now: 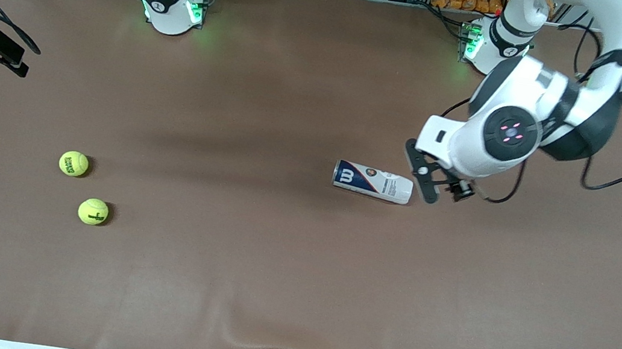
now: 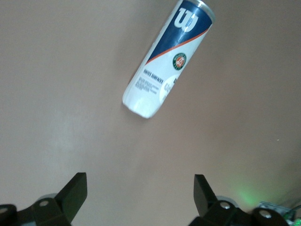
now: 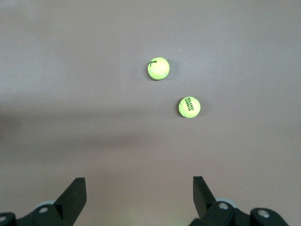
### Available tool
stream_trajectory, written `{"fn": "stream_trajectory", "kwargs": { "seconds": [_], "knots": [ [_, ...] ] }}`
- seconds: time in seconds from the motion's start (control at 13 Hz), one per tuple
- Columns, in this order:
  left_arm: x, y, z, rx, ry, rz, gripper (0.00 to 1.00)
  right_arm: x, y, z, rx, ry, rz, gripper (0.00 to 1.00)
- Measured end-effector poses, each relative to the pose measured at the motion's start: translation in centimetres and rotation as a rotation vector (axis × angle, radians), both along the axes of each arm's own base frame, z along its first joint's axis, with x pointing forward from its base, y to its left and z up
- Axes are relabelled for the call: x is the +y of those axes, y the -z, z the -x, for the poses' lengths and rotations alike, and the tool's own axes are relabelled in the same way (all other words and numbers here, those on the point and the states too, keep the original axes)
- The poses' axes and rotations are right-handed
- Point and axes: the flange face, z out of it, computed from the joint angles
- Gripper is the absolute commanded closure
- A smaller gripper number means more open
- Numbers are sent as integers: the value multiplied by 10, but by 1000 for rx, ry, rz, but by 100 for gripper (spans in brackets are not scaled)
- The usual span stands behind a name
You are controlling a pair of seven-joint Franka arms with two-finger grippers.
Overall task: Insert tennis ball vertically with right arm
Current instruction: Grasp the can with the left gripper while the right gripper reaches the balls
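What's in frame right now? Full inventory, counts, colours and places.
tennis balls: 2, yellow-green, loose on the table toward the right arm's end; one farther from the front camera, the other nearer, apart from each other
tennis ball can: 1, white and navy with a red stripe, lying on its side mid-table toward the left arm's end
table: 1, brown surface
left gripper: 1, black fingers on a white arm, open, empty, by the can's white end
right gripper: 1, black fingers, open, empty, looking down on the two balls; seen in its own wrist view and at the front view's left edge, the arm's base shows at the table's edge
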Motion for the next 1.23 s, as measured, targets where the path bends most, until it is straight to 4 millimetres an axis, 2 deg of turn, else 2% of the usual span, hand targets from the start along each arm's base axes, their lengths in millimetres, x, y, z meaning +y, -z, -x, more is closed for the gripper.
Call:
{"fn": "stream_trajectory", "kwargs": {
  "seconds": [0.15,0.31,0.46,0.54,0.77,0.93,1.08,1.23],
  "knots": [
    [-21,16,4,-14,97,-5,0,0,3,-1,5,1,0,0],
    [-50,30,14,-66,218,-93,0,-2,12,-5,25,4,0,0],
    [-81,49,29,-89,310,-135,0,-3,34,-14,63,6,0,0],
    [-90,60,32,-97,333,-132,0,-3,47,-20,87,6,1,0],
    [-100,110,35,-145,391,-96,0,-5,91,-38,158,9,2,0],
    [-103,142,43,-169,429,-54,0,-12,131,-53,170,21,4,0],
    [-104,161,53,-178,450,-28,0,-17,172,-63,153,30,6,0],
    [-106,168,60,-174,463,-26,0,-28,202,-63,145,48,9,0]
  ]
}}
